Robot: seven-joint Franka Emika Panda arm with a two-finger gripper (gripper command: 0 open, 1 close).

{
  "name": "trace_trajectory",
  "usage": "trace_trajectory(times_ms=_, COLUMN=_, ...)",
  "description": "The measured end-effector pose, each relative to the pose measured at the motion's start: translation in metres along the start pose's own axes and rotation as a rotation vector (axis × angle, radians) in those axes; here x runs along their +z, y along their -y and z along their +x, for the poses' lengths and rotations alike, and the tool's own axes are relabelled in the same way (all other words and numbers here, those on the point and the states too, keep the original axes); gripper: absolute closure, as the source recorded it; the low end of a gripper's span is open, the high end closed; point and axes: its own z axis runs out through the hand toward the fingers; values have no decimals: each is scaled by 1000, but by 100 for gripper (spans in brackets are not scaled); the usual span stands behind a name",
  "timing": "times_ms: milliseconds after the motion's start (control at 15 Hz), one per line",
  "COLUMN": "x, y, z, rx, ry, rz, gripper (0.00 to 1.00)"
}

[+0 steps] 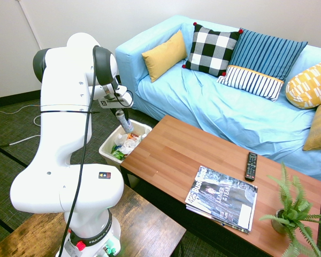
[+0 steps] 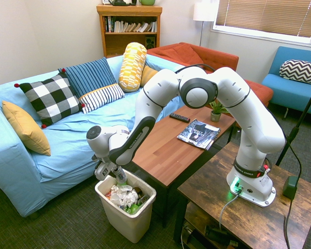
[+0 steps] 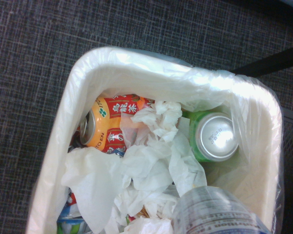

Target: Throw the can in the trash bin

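Over trash bin (image 2: 102, 196), gripper (image 2: 107, 168) clamped on can (image 1: 124, 122), can tilted, lower end at bin mouth; release step in hand, by look; next move: spread fingers, drop can onto litter (image 3: 146, 165).

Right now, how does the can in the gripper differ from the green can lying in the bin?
The held can is silver-grey and printed with small text; the green can has a green side. The held can is gripped above the litter, while the green can lies among it against crumpled white paper. Both are drink cans.
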Motion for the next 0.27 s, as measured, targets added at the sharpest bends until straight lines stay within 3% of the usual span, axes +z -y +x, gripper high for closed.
trace_trajectory(times_ms=267, x=-1, y=1, z=-2, rx=-1, ry=1, rz=1, gripper=0)
